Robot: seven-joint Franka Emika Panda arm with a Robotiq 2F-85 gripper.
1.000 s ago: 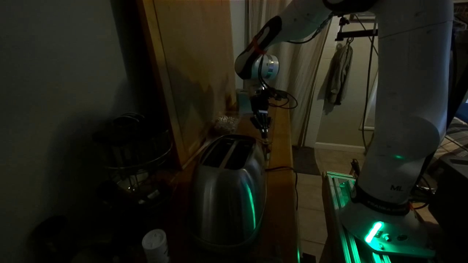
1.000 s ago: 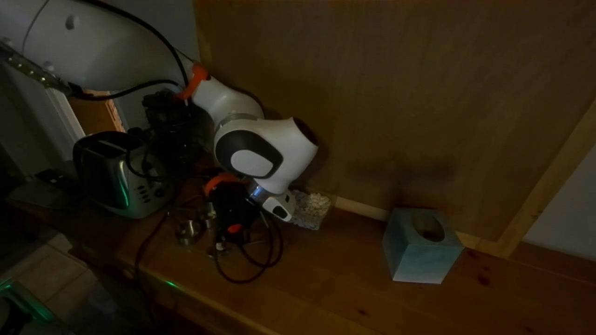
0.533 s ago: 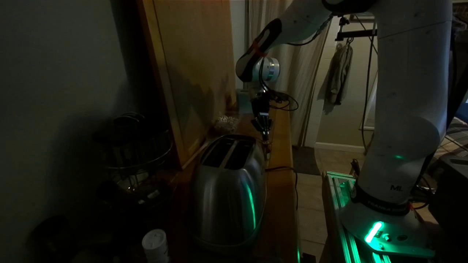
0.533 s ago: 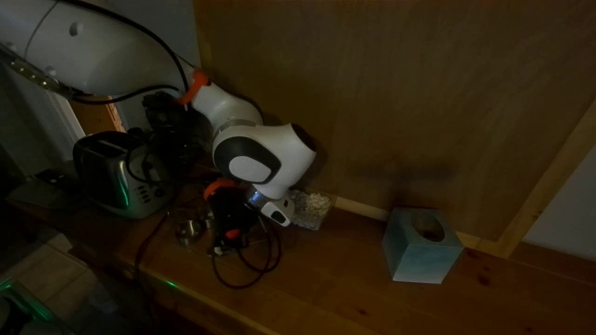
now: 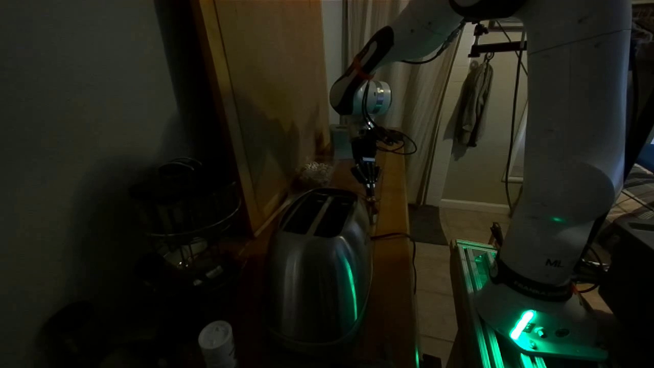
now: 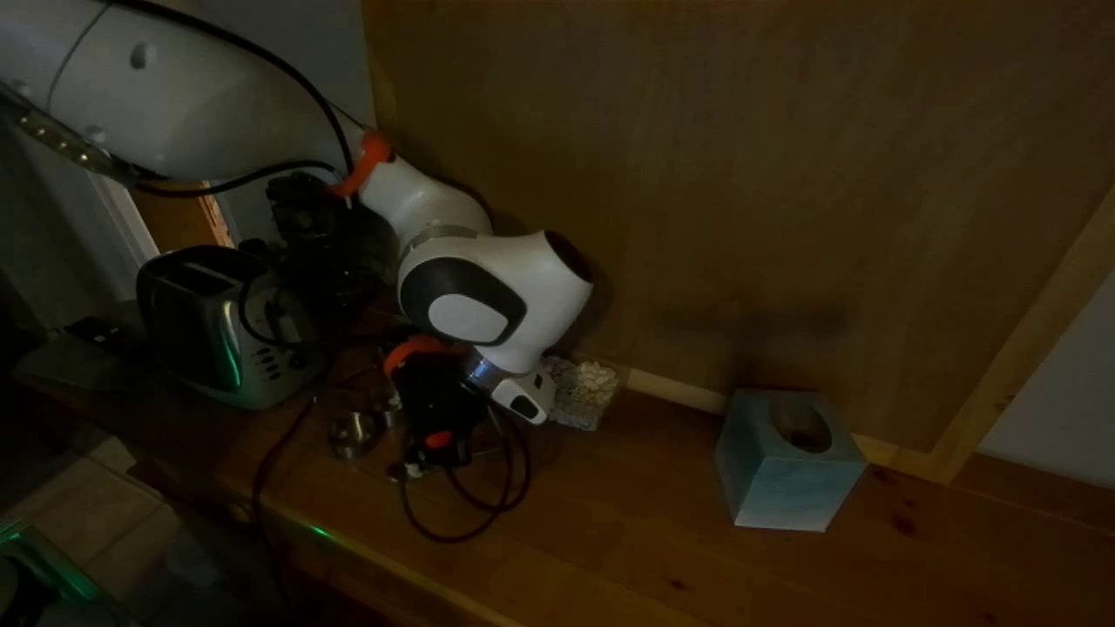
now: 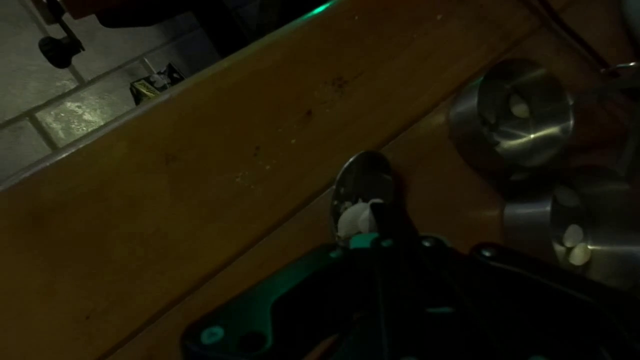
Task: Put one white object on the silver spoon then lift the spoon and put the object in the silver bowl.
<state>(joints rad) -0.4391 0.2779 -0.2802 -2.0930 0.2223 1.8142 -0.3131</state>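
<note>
From my station I make out a silver spoon (image 7: 365, 175), white pieces (image 7: 354, 220) in it, two silver bowls (image 7: 462, 117), my black gripper (image 7: 392, 225), an orange band (image 6: 373, 155) on my white arm (image 6: 540, 287), a pale-blue box (image 6: 784, 479), and a brown worktop (image 6: 627, 514) with dark knots (image 6: 905, 523), glinting green at one edge.

The white arm (image 6: 422, 193) has black cables (image 6: 334, 115), orange bands (image 6: 370, 157) and dark, screw-studded fingers (image 7: 250, 310).

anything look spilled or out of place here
Possibly: in the wrist view, pale specks dot the wooden counter beside the silver spoon, like spilled crumbs, though in this dim light they might be wood marks. A small black-and-yellow item also shows beyond the counter's edge, apparently on the floor, as if dropped.
</note>
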